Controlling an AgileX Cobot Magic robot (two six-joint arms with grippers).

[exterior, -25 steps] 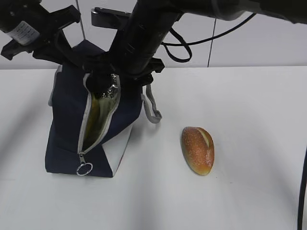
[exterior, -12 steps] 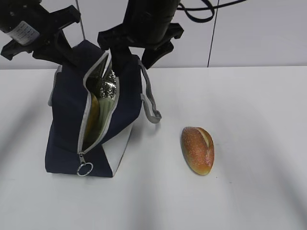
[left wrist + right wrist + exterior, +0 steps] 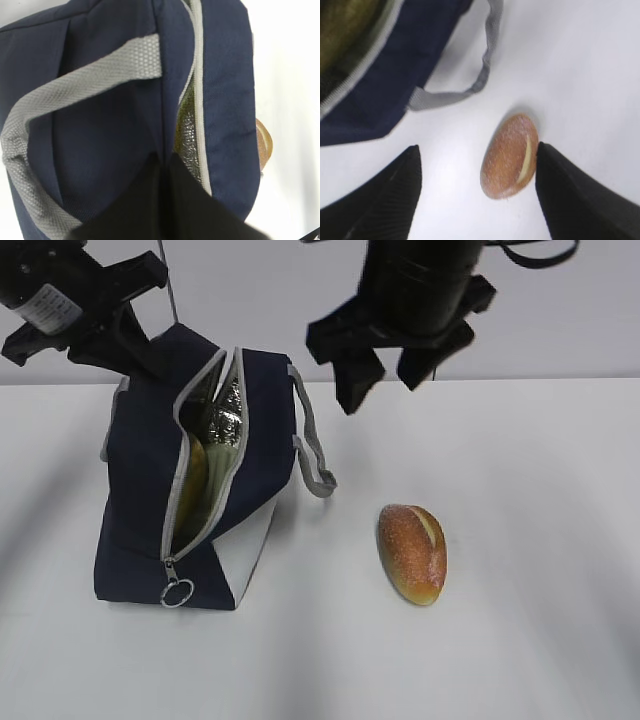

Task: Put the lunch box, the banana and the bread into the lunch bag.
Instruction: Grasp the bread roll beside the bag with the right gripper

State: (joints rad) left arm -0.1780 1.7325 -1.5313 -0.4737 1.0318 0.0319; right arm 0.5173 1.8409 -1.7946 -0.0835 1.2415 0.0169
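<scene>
One bread lies below open right hand

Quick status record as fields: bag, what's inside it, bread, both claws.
lunch bag: on the table, zipper open, foil lining showing
inside: yellow banana visible through the opening; lunch box not visible
bread: on the table right of the bag, apart from it
left claw: shut on the bag's top edge
right claw: open, empty, in the air above the bread
</scene>
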